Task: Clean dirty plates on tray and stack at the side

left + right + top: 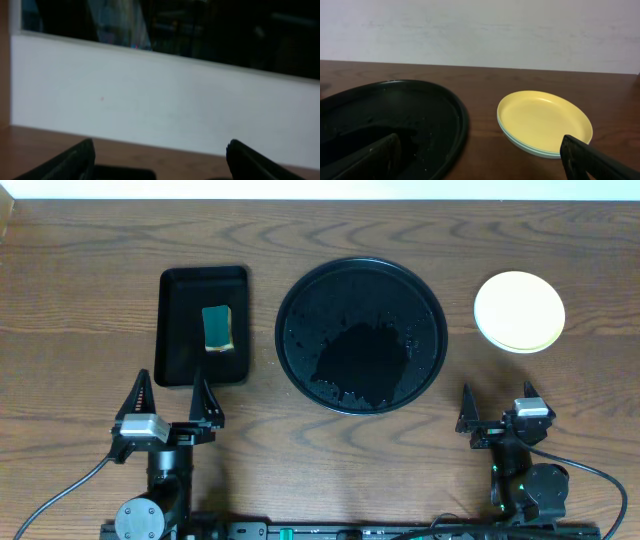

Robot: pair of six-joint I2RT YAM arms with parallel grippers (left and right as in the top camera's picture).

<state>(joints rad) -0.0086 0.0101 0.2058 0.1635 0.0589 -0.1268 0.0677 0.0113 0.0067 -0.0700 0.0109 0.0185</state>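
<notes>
The left tool [172,385] sits at the near edge of the bench [90,250] with its two dark fingers spread wide apart, their tips pointing away from the arm base. In the left wrist view the same tool [160,167] shows only as two black fingers [70,161] at the bottom corners, with a pale wall [160,100] beyond them. Just ahead of this tool lies a rectangular black tray [178,330], its near rim close to the right-hand fingertip. A green sponge [218,328] with a yellowish edge lies inside it, toward its right side.

The right tool [496,395] sits at the near right of the bench, also with its fingers wide apart and over bare wood. In the right wrist view this tool [480,160] frames the scene with one finger low at each side.

Between the two arms and farther back lies the round black tray [300,300], wet, with a dark pool toward its near half and droplets scattered across it. Its rim [455,105] curves in from the left of the right wrist view.

The plates [519,311] are stacked on the bench to the right of the round tray, apart from it. The pale yellow one [545,120] lies on top, with a light teal rim showing beneath; how many lie under it cannot be told.
</notes>
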